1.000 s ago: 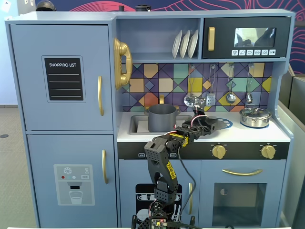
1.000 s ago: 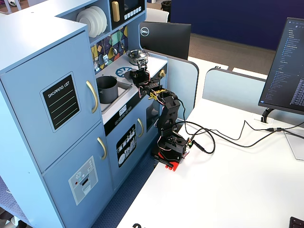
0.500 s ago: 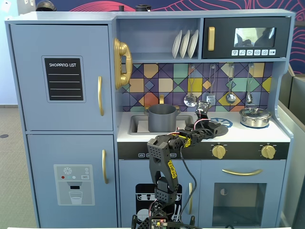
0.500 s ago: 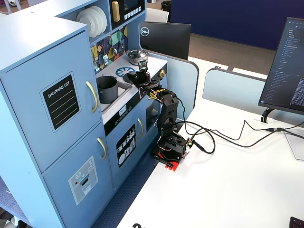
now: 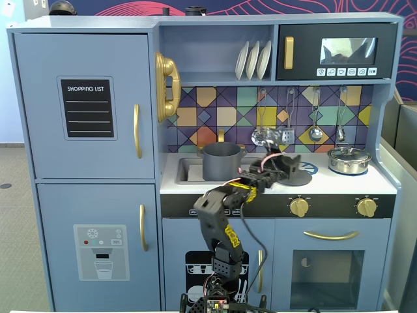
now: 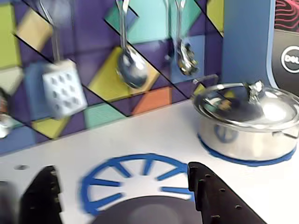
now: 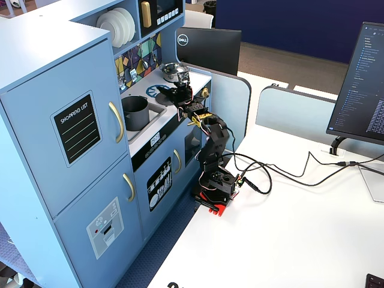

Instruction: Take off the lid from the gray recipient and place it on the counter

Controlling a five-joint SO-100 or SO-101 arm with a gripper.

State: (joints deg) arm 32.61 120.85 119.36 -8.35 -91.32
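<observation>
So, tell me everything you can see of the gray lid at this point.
The lid is a round, flat, matte dark gray disc, already off the gray recipient, whose top stands open. In a fixed view it sits low and about level over the counter, by the blue burner ring, at the tool. In the wrist view only its curved edge shows between the two black fingers. Its knob is hidden, and whether it touches the counter or is gripped cannot be told.
</observation>
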